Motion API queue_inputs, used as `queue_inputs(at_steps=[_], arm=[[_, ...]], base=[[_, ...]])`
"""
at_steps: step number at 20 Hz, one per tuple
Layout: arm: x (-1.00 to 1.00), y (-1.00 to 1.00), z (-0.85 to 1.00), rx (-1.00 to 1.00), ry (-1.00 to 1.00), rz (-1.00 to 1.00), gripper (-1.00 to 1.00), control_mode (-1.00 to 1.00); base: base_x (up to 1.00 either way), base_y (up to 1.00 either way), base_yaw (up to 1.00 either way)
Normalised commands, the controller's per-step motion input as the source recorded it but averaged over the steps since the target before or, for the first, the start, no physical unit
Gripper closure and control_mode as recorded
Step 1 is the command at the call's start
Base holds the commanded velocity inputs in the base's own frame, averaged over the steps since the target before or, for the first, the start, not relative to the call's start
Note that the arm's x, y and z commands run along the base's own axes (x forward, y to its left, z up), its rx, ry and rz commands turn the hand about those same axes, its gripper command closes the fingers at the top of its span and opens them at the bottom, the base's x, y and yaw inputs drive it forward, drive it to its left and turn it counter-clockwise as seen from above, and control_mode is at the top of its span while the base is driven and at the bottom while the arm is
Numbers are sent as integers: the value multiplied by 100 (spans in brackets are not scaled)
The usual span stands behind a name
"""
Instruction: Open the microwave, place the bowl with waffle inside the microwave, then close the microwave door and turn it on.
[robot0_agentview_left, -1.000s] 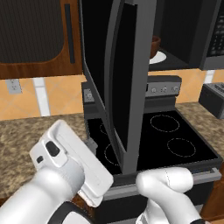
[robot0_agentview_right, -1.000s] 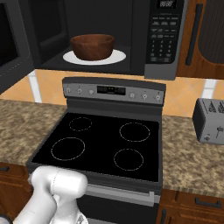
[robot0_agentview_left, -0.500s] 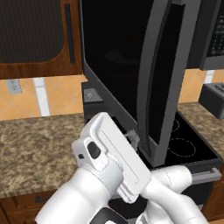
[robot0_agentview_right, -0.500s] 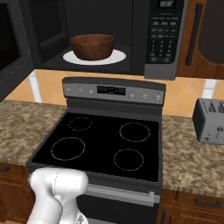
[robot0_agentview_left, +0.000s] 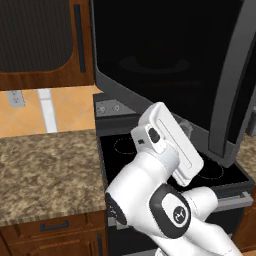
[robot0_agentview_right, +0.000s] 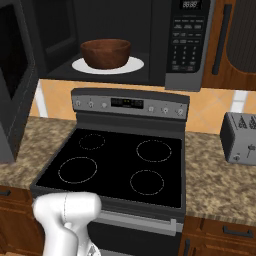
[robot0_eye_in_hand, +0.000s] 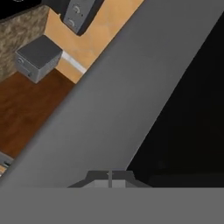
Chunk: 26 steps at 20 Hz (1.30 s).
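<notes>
The microwave (robot0_agentview_right: 186, 45) hangs above the stove with its cavity open. Inside, the dark reddish-brown bowl (robot0_agentview_right: 106, 52) sits on the white turntable plate (robot0_agentview_right: 135, 65); what it holds is hidden by its wall. The microwave door (robot0_agentview_left: 165, 65) stands partly swung, its dark glass face and grey frame toward the left base camera, with the bar handle (robot0_agentview_left: 231, 85) at its right. My gripper (robot0_agentview_left: 184, 129) is shut and empty, pressed against the door's lower grey frame. In the hand view the fingertips (robot0_eye_in_hand: 109, 178) sit together against the grey frame (robot0_eye_in_hand: 113, 100).
A black glass-topped stove (robot0_agentview_right: 125, 165) lies below the microwave. A grey toaster (robot0_agentview_right: 241, 137) stands on the speckled counter at the right. Dark wood cabinets (robot0_agentview_left: 40, 45) flank the microwave. My white arm (robot0_agentview_left: 160, 200) rises in front of the stove.
The microwave door has swung from edge-on to showing its broad glass face in the left base view. My hand has risen and followed the door's lower frame.
</notes>
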Motion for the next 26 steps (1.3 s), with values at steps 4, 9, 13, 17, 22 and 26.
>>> queue_inputs(at_steps=[4, 9, 13, 17, 22, 26], arm=[[100, -70, 15, 0, 0, 0, 100, -100], [100, -60, 18, 0, 0, 0, 100, -100], [93, -47, 38, 1, -4, 4, 100, -100], [76, -49, 61, 11, -1, 15, 100, -100], [94, -47, 30, 21, 24, 29, 100, -100], [100, -42, 2, 28, 37, 34, 100, -100]], base=[[0, 0, 0], [0, 0, 0], [0, 0, 0], [0, 0, 0], [0, 0, 0], [0, 0, 0]])
